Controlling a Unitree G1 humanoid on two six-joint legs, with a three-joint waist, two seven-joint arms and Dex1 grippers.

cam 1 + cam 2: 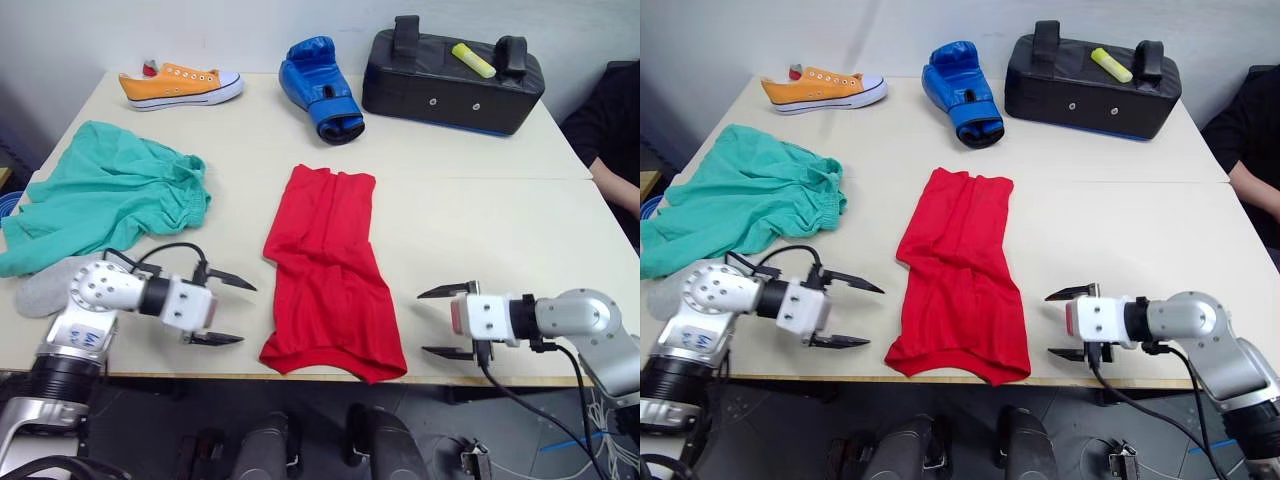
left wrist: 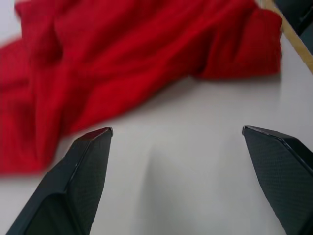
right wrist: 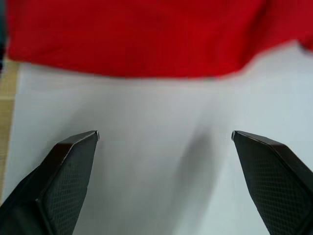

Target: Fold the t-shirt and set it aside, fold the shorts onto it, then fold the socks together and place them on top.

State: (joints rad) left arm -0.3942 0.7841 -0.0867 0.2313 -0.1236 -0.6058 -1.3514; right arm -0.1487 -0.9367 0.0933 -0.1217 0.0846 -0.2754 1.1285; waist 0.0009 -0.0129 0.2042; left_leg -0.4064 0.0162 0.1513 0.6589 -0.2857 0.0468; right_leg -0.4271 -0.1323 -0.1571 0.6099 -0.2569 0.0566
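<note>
We see the t-shirt (image 1: 330,275) lying in the middle of the table (image 1: 500,220), folded into a long red strip that runs from the centre toward the near edge, with its lower end close to that edge. The left gripper (image 1: 238,312) is beside the lower left side of the tee, its two black fingers spread wide and pointing at the cloth, not touching it. The right gripper (image 1: 432,322) is on the other side, near the lower right corner of the tee, also wide apart and holding nothing (in both wrist views we see bare table between the fingertips and the red cloth beyond them).

The shorts (image 1: 105,195) lie crumpled on the left part of the table, well apart from the tee. A grey sock (image 1: 40,288) rests just beside the shorts at the near left edge, partly behind the left arm; we cannot tell if both socks are there.

At the far side stand an orange sneaker (image 1: 180,85), a blue boxing glove (image 1: 320,88) and a black punching pad (image 1: 450,72) with a yellow marker (image 1: 473,60) on top. A person's arm (image 1: 615,185) is at the right edge
</note>
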